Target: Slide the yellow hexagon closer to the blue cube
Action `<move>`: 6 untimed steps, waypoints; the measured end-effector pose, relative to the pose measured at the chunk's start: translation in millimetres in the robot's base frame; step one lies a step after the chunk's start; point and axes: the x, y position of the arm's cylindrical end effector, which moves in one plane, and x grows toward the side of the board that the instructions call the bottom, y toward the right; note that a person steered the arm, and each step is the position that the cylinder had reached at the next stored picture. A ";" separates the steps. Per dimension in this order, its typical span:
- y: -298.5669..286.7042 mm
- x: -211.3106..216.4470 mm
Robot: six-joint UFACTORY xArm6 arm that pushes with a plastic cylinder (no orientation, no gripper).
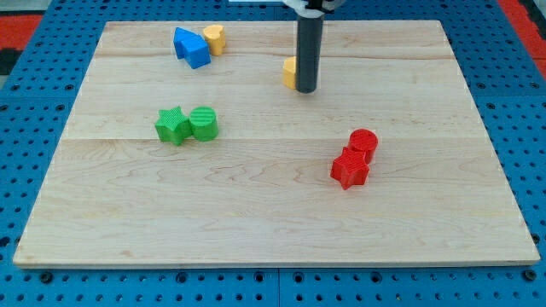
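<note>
My tip (306, 89) rests on the wooden board (256, 213), pressed against the view's right side of the yellow hexagon (291, 72), partly hiding it. Plain rod: no jaws, grasps nothing. Blue cube (191, 47) sits near top left, w/ a yellow heart (214, 38) touching its right; hexagon well apart from both. Green star (172, 125) & green cylinder (204, 123) touch, mid-left. Red cylinder (363, 142) & red star (349, 168) touch, right. No legible writing or labels.

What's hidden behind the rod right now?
A yellow block pokes out on the view's left of my tip, touching it or nearly so. The rod covers the rest, so its shape can't be confirmed.
</note>
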 end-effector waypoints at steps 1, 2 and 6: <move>28.1 -19.6; -11.9 -33.8; -124.9 -15.8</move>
